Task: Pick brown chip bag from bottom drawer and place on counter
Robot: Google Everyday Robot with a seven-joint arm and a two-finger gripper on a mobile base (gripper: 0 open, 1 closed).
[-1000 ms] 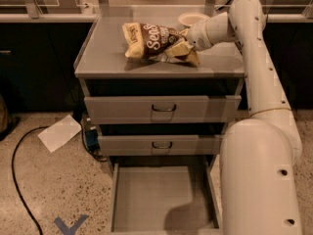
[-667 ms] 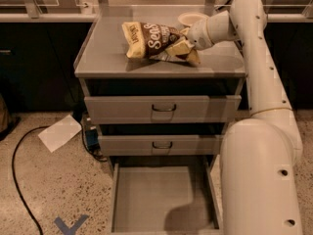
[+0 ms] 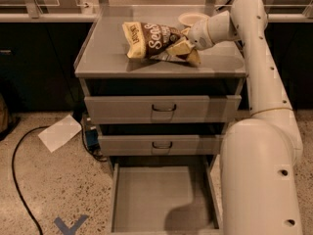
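We find the brown chip bag (image 3: 151,40) lying on the bench (image 3: 107,58), the grey top of the drawer cabinet, near its centre and slightly toward 12 o'clock. The claw (image 3: 185,52) sits at the bag's 3 o'clock end, in contact with its cream-tan edge. We cannot tell whether the claw still clamps the bag or has already let it go. Compared with the view one second ago, we note almost no change: bag and claw hold the same positions, and the arm (image 3: 254,82) keeps the same reach from 5 o'clock up to the bench. We read this stillness as the placing stage, with the transfer effectively complete and only release and withdrawal remaining. The bottom drawer (image 3: 151,199) stands open at 6 o'clock, its grey floor bare of the bag, which confirms that the bag has left it. The two upper drawers (image 3: 164,109) are pushed in. A pale bowl (image 3: 193,17) rests just beyond the claw at 12 o'clock. We advise a withdrawal path that avoids both the bowl and dragging the bag.
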